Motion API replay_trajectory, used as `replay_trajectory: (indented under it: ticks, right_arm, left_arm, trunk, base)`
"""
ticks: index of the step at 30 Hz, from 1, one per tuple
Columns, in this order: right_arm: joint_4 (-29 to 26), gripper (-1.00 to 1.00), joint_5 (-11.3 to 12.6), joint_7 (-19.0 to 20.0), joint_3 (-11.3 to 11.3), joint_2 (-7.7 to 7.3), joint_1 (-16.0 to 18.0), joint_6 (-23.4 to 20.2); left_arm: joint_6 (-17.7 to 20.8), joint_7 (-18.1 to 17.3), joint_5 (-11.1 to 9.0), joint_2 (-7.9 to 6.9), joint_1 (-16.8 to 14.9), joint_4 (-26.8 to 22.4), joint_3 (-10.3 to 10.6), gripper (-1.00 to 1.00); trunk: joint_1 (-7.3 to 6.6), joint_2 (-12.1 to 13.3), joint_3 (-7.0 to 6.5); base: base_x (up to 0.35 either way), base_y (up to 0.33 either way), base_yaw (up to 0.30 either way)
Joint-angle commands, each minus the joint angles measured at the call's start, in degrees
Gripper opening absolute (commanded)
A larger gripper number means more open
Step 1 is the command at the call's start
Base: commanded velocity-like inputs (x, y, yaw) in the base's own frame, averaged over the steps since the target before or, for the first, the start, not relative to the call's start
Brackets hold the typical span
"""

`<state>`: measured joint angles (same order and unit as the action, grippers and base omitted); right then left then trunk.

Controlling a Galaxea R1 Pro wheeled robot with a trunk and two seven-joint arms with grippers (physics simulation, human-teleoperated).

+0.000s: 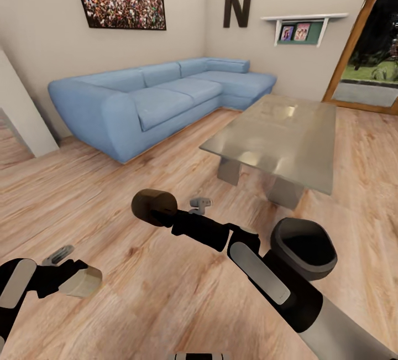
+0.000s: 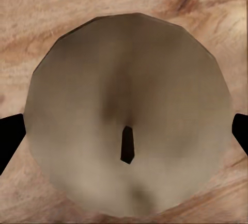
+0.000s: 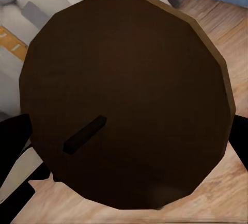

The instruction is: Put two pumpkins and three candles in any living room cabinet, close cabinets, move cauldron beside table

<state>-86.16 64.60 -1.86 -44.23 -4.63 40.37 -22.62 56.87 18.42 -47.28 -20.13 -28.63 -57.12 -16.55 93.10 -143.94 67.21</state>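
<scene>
Left gripper [image 1: 83, 282] clamps a beige candle [image 1: 82, 281], right gripper [image 1: 157, 209] a brown one [image 1: 153, 205] (bare floor [image 1: 138, 293] beneath); table [image 1: 309, 144] edge near.

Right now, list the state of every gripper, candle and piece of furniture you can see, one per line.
Left gripper: shut on the beige candle, held above the wood floor.
Right gripper: shut on the dark brown candle, held off the floor.
Coffee table: upright, nothing on its top.
Blue sofa: against the wall, unoccupied.
Wall shelf: mounted, framed pictures beneath it.
</scene>
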Motion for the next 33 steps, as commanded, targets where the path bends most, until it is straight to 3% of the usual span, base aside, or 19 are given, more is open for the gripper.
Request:
replay_trajectory:
  ticks: [1,10,18,23,33]
  right_arm:
    - [-0.02,-1.00,0.43,-0.16,-0.06,-0.03,0.06,-0.07]
    - [-0.07,-1.00,0.44,-0.16,-0.06,-0.03,0.06,-0.14]
    - [-0.03,-1.00,0.49,-0.16,-0.06,-0.03,0.06,-0.11]
    - [-0.09,-1.00,0.52,-0.16,-0.02,-0.03,0.06,-0.10]
    - [-0.01,-1.00,0.52,-0.08,-0.01,-0.03,0.06,-0.10]
  left_arm:
    - [0.16,0.56,-0.79,0.00,0.00,-0.07,-0.05,-1.00]
    - [0.17,0.56,-0.79,-0.17,0.06,-0.10,-0.16,-1.00]
    - [0.17,0.56,-0.79,-0.20,0.14,-0.10,-1.79,-1.00]
    - [0.17,0.56,-0.66,-0.26,0.21,-0.10,-1.97,-1.00]
    - [0.17,0.53,-0.70,-0.27,0.27,-0.10,-2.05,-1.00]
  trunk:
    - [-0.07,-0.01,-0.24]
    - [-0.30,0.12,-2.81]
    - [-0.51,0.22,-5.12]
    - [-0.51,0.22,-5.45]
    - [-0.51,0.22,-6.06]
  base:
    - [-0.348,0.000,-0.153]
    - [-0.349,0.000,-0.212]
    - [-0.348,0.000,-0.227]
    - [-0.246,0.000,-0.228]
    - [-0.019,0.000,-0.238]
